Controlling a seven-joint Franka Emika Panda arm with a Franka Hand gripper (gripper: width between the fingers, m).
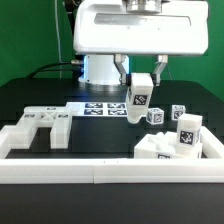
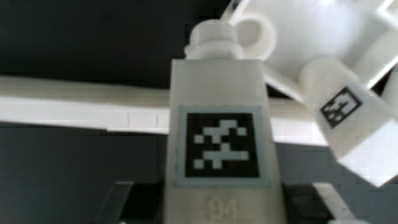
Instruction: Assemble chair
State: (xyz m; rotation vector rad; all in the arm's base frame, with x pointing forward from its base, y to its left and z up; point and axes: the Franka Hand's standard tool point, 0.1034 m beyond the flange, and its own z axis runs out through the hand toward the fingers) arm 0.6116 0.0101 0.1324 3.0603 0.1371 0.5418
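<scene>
Chair part [image 1: 140, 96] — clamped in gripper [image 1: 141, 84] | wrist view crops its held end

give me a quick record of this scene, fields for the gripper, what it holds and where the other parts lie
gripper: gripper shut on a white bar
held part: roughly upright, tag showing in both views
exterior view's left: slotted panel flat on the black table
exterior view's right: cluster of tagged white parts
middle: marker board flat on the table
front: long white rail
</scene>
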